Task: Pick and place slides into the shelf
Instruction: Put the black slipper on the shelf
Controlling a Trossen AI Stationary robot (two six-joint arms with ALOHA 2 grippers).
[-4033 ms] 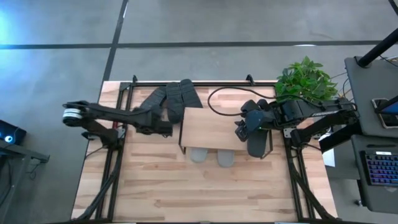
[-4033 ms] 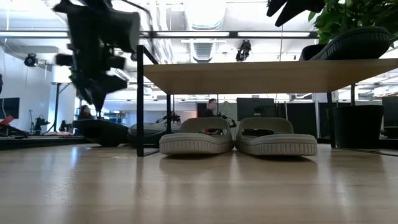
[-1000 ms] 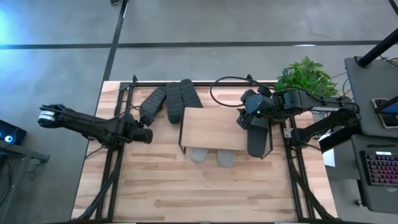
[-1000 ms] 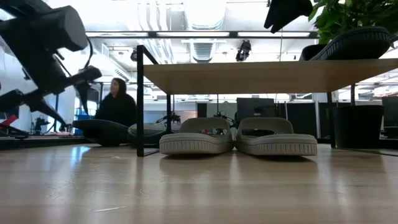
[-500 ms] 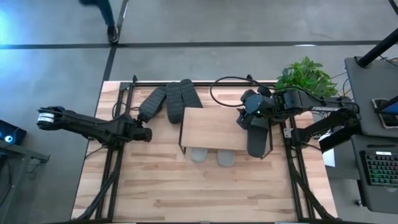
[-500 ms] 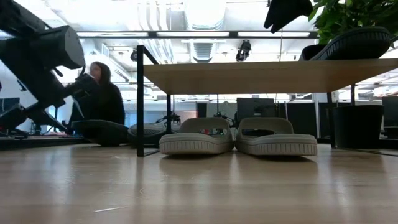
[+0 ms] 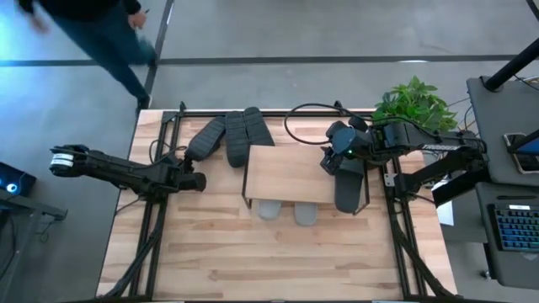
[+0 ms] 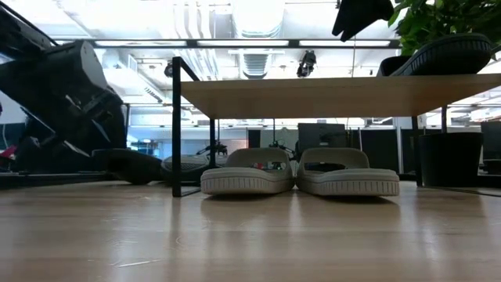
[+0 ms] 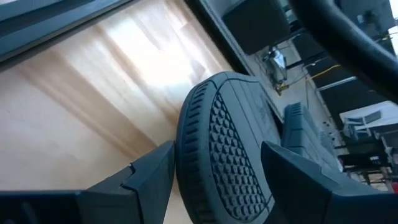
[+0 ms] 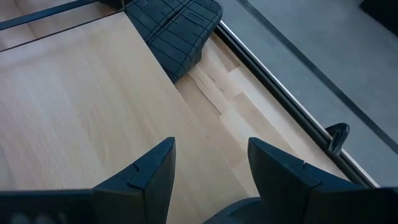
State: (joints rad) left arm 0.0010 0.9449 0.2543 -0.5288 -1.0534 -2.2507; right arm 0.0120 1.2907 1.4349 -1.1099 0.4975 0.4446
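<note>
While you watch from above, the left gripper (image 7: 199,182) has dropped low beside the dark slides (image 7: 229,137) behind the shelf (image 7: 289,177), fingers spread, empty. Low view: grey pair (image 8: 299,180) shelved underneath. Left wrist: sole framed, next pick. Right gripper (image 7: 325,162) waits open over the top board.

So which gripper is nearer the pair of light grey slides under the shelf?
Right. The right gripper hangs over the shelf's right end, just beyond the light grey slides; the left gripper sits farther off, left of the shelf.
</note>
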